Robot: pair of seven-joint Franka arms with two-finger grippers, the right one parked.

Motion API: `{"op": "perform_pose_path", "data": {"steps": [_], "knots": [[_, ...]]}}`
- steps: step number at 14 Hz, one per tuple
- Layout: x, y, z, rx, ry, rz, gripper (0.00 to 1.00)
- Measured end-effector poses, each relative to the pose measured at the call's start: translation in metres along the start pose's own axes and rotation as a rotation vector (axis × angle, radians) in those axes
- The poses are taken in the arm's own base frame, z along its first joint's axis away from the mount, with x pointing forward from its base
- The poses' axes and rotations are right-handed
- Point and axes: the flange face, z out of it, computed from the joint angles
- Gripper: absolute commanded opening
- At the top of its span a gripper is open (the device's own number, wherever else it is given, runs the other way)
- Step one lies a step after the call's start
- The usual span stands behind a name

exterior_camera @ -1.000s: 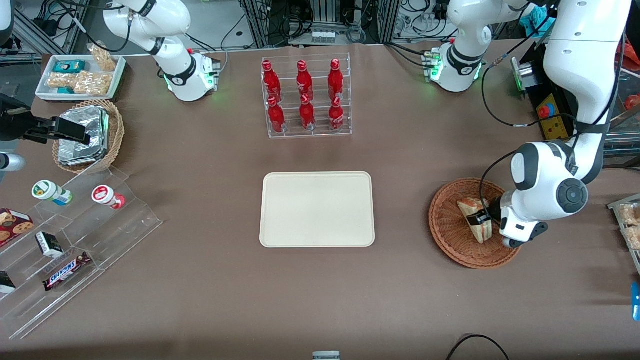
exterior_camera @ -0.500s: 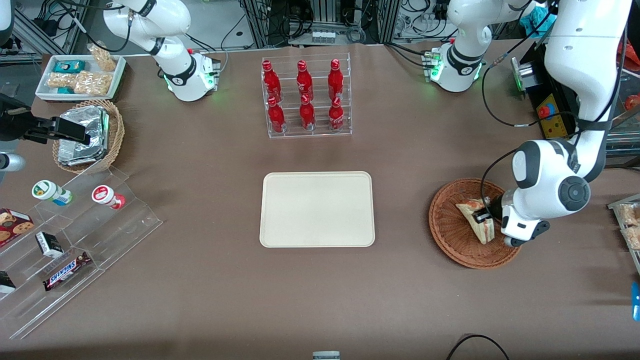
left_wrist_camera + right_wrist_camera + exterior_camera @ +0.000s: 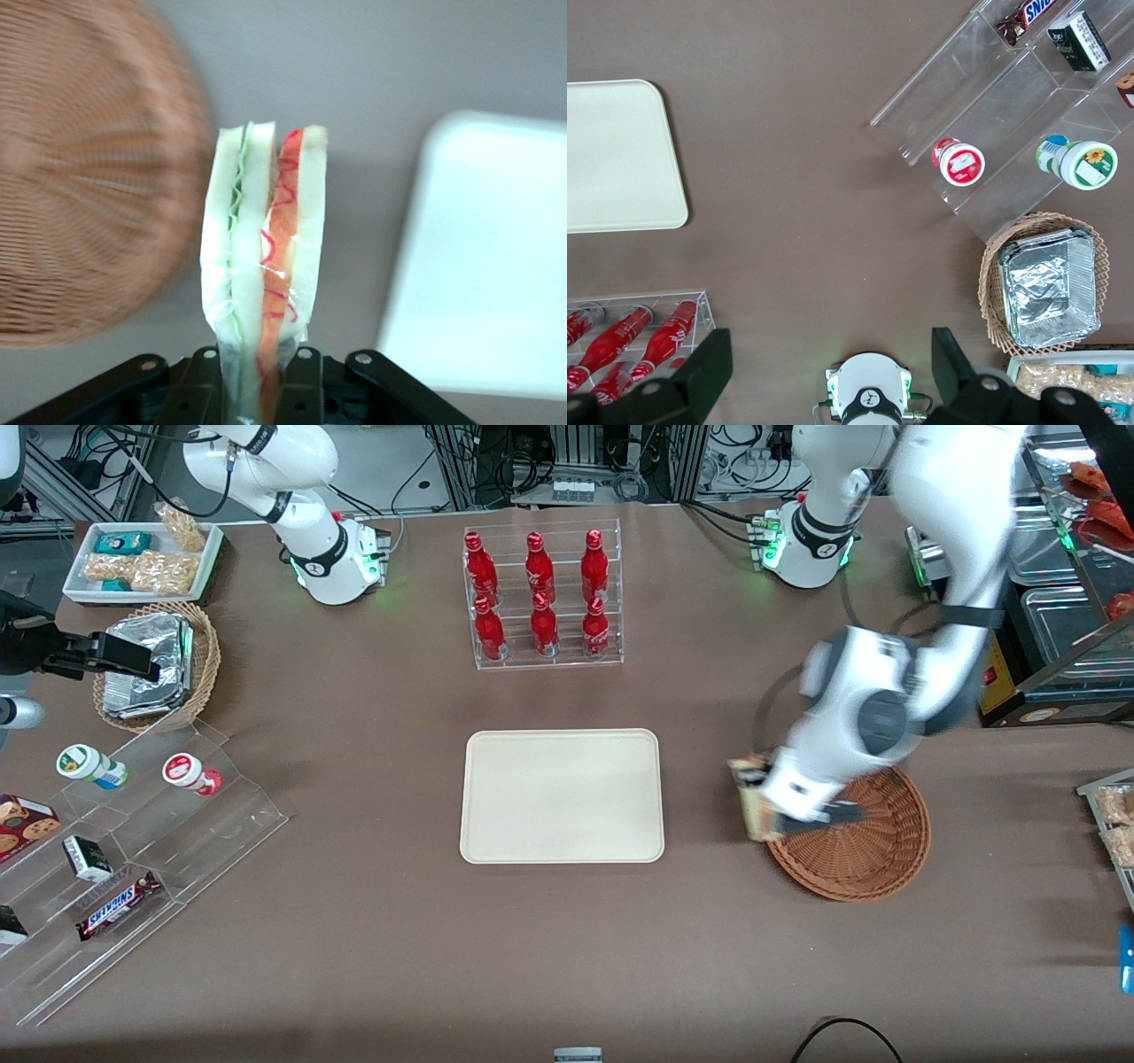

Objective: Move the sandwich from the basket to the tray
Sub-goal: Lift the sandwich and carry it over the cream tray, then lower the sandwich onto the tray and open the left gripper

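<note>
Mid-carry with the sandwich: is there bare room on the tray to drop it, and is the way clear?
The tray is bare all over. The gripper, shut on the sandwich, hangs over the basket rim; only bare tabletop lies between. The bottle rack crowds the strip farther from the camera.

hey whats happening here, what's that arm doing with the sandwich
The left arm's gripper is shut on the sandwich and carries it in the air, just past the rim of the wicker basket, toward the cream tray. The basket has nothing else in it, and the tray is bare. The sandwich has not reached the tray yet.
</note>
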Motion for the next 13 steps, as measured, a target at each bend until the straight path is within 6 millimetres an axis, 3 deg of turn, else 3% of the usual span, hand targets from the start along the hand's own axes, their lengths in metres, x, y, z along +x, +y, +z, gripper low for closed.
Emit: {"op": "perform_pose_path", "data": {"steps": [4, 7, 10, 11, 12, 13], "knots": [[-0.040, 0.132, 0.023, 0.012, -0.005, 0.088, 0.14], [-0.045, 0.208, 0.054, 0.038, -0.001, 0.087, 0.14], [-0.044, 0.249, 0.095, 0.074, 0.002, 0.080, 0.16], [-0.046, 0.257, 0.107, 0.078, -0.003, 0.082, 0.21], [-0.048, 0.261, 0.115, 0.081, -0.007, 0.086, 0.36], [-0.049, 0.265, 0.118, 0.082, -0.008, 0.091, 0.41]]}}
